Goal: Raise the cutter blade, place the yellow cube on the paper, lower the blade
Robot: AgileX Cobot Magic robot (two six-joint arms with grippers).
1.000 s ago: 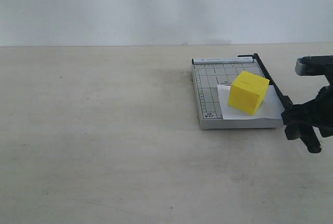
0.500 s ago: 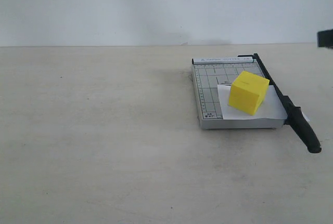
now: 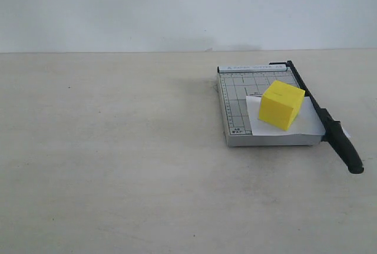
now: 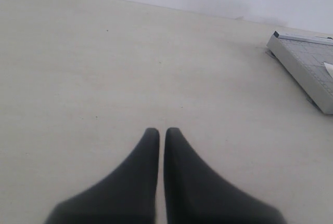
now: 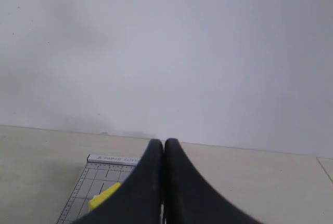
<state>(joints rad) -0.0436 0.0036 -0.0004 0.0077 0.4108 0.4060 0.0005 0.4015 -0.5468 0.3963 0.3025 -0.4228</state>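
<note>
A: Yellow cube (image 3: 281, 105): position?

B: It sits on the paper (image 3: 312, 125), turned a little off square to the grid. The paper lies on the grey cutter base (image 3: 235, 104), toward its right side. The cube's weight probably pins the sheet flat, which would be the reason for putting it there.

A: Cutter blade (image 3: 323, 114)?

B: Down, lying along the base's right edge. Its thick handle end runs past the front corner over the surface (image 3: 118, 160). A small white corner shows beyond the blade, so I judge the sheet passes under it. Cube and blade are near each other but apart.

A: Anything holding it?

B: No. Neither arm shows in the exterior view. The left fingers (image 4: 135, 177) are pressed together with nothing between them, over bare surface well off from the cutter; only a corner of the base shows in that view. The right fingers (image 5: 182, 182) are likewise clenched and empty, up above the cutter, with a sliver of the cube visible beneath them.

A: Count?

B: One cube, one sheet, one cutter with one blade, two sets of fingers. Nothing else is on the surface.

A: Reading?

B: All three steps look done. Both arms standing clear suits that.
</note>
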